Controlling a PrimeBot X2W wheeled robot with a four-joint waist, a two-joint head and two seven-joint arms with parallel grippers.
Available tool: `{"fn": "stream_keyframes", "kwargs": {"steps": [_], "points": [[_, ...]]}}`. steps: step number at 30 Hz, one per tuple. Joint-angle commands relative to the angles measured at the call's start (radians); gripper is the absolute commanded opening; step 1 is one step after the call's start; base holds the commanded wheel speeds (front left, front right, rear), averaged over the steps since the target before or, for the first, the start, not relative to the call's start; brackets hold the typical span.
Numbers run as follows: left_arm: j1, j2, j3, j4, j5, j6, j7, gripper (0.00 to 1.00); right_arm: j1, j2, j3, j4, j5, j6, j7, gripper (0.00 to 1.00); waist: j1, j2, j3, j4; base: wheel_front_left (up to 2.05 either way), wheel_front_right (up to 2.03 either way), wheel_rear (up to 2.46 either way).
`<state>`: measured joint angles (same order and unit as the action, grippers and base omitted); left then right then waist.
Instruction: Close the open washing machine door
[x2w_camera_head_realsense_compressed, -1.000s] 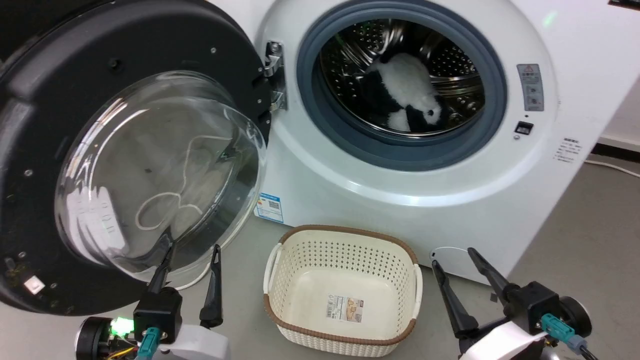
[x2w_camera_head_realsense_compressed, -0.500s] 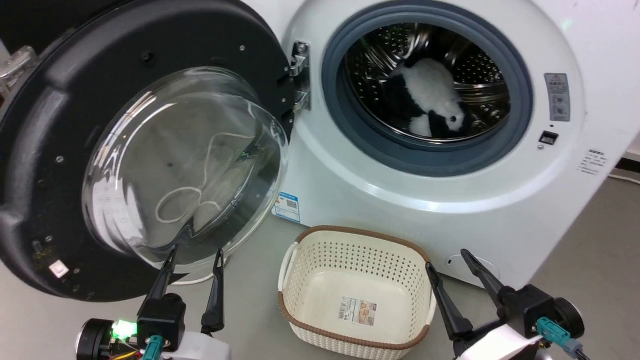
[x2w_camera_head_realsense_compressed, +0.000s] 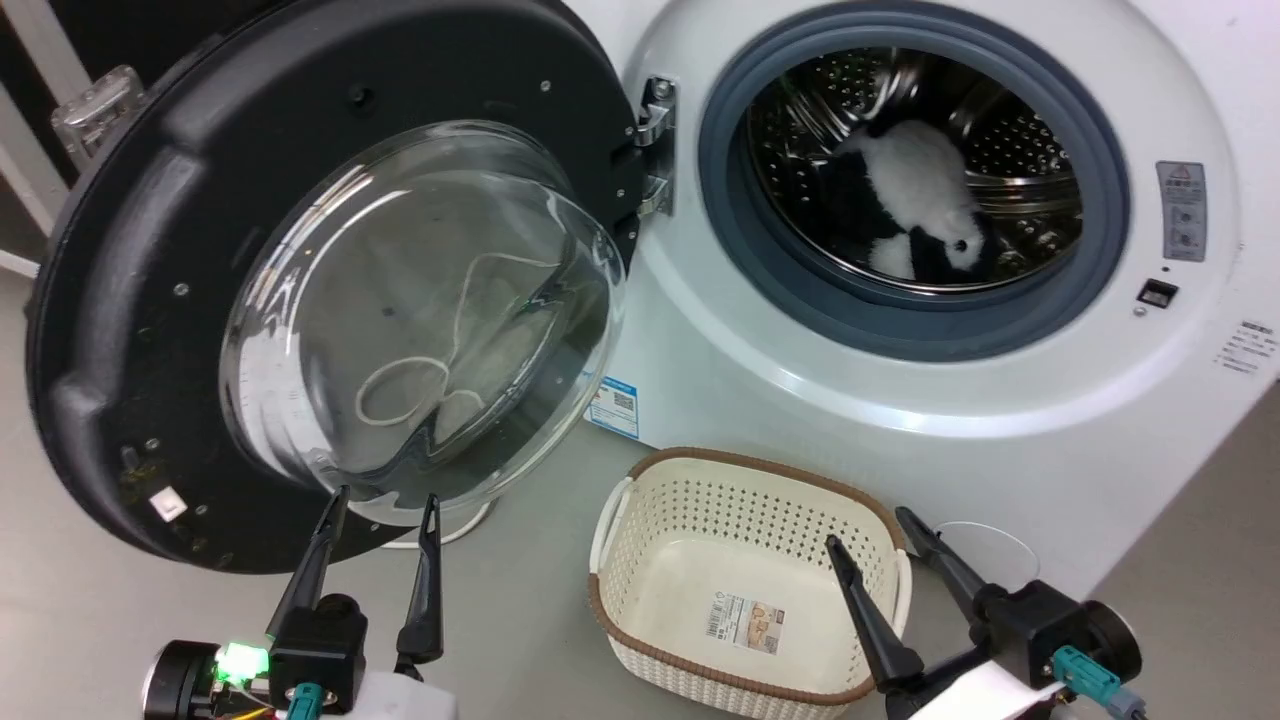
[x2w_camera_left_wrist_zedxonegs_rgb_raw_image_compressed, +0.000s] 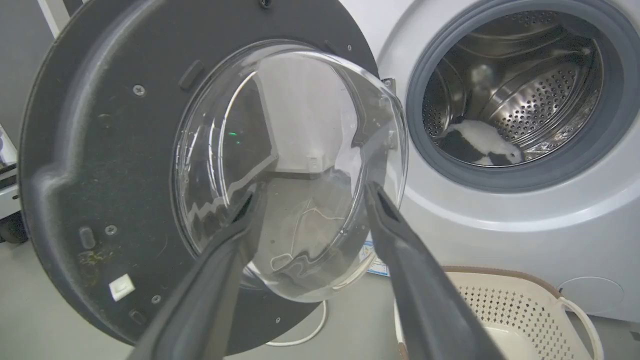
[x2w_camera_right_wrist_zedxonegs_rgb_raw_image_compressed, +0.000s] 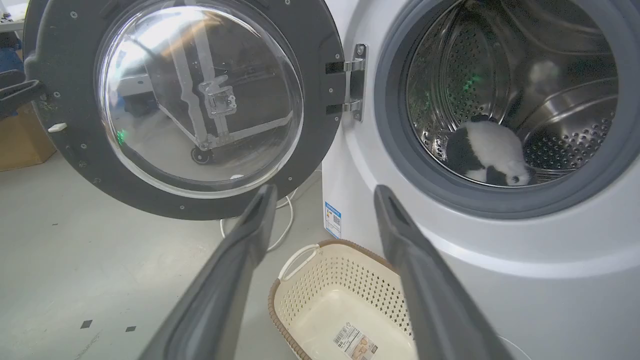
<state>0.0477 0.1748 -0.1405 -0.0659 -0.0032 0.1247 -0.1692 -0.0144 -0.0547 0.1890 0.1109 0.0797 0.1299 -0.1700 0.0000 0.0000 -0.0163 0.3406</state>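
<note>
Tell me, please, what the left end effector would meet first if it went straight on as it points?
Probably the glass bowl of the door: the left end effector points at it in the left wrist view, nothing between. The gap is unclear.

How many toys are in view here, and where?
1. A black-and-white plush toy lies low in the drum, behind the grey ring. The basket on the floor holds none. The ring hides the drum's lowest front part, so another could be hidden there.

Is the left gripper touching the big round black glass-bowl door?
Cannot tell. In the head and left wrist views, the left gripper overlaps the glass of the door, hiding any gap.
</note>
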Motion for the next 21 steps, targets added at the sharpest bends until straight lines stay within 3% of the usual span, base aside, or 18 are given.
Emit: {"fn": "stream_keyframes", "kwargs": {"steps": [1, 7, 8, 9, 10, 15, 21], "points": [[0.015, 0.008, -0.003, -0.006, -0.006, 0.008, -0.009, 1.0, -0.008, 0.001, 0.007, 0.005, 0.006, 0.001, -0.008, 1.0, 0.0, 0.0, 0.0, 0.005, 0.0, 0.0, 0.0], [0.018, 0.015, -0.008, -0.012, -0.013, 0.019, -0.021, 1.0, -0.009, 0.002, 0.023, 0.017, 0.013, 0.001, -0.021, 1.0, 0.0, 0.0, -0.004, 0.028, 0.0, 0.0, 0.0], [0.019, 0.014, -0.008, -0.012, -0.017, 0.02, -0.023, 0.87, -0.009, 0.002, 0.025, 0.019, 0.014, 0.001, -0.023, 1.0, 0.0, 0.0, -0.005, 0.031, 0.0, 0.0, 0.0], [0.02, 0.016, -0.009, -0.013, -0.019, 0.02, -0.025, 0.32, -0.01, 0.002, 0.026, 0.021, 0.015, 0.001, -0.025, 1.0, 0.0, 0.0, -0.006, 0.035, 0.0, 0.0, 0.0], [0.019, 0.018, -0.01, -0.016, -0.02, 0.019, -0.027, 0.0, -0.01, 0.002, 0.027, 0.022, 0.015, 0.001, -0.027, 1.0, 0.0, 0.0, -0.007, 0.038, 0.0, 0.0, 0.0], [-0.008, 0.015, 0.061, -0.141, -0.059, 0.044, -0.042, 0.0, 0.008, 0.003, 0.009, 0.016, 0.014, 0.001, -0.041, 1.0, 0.0, 0.0, -0.008, 0.068, 0.0, 0.0, 0.0], [-0.087, 0.059, 0.177, -0.216, -0.131, 0.003, -0.055, 0.0, 0.039, 0.004, -0.014, -0.002, 0.006, 0.001, -0.054, 1.0, 0.0, 0.0, 0.017, 0.09, 0.0, 0.0, 0.0]]}}
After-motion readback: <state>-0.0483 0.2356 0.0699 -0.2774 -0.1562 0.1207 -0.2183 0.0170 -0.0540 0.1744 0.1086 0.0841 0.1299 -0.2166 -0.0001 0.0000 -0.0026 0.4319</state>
